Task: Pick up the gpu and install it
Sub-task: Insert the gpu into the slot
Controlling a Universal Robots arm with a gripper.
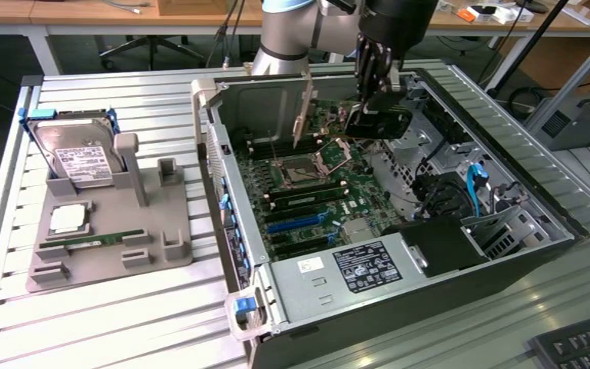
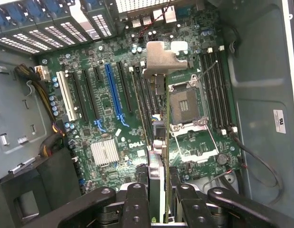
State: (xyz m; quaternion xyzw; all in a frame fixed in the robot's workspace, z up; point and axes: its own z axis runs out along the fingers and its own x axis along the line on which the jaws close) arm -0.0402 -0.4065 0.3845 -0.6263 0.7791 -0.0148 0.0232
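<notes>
keyboard corner (image 1: 582, 346), slatted metal table (image 1: 120, 323), open computer case (image 1: 274, 92), end effector (image 2: 158, 199) clamped on gpu (image 2: 158, 128) above motherboard (image 2: 109, 118), desks (image 1: 70, 15) behind

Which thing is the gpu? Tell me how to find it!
Look inside the big open computer case, above the green motherboard. The gpu is the thin card gripped edge-on in the claw. Unlike the slots lying on the board, it ends in a bent silver bracket.

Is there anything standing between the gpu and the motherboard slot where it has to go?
Nothing visible does: the gripper holds the gpu edge-on above the motherboard, to one side of the black expansion slots, which look empty.
</notes>
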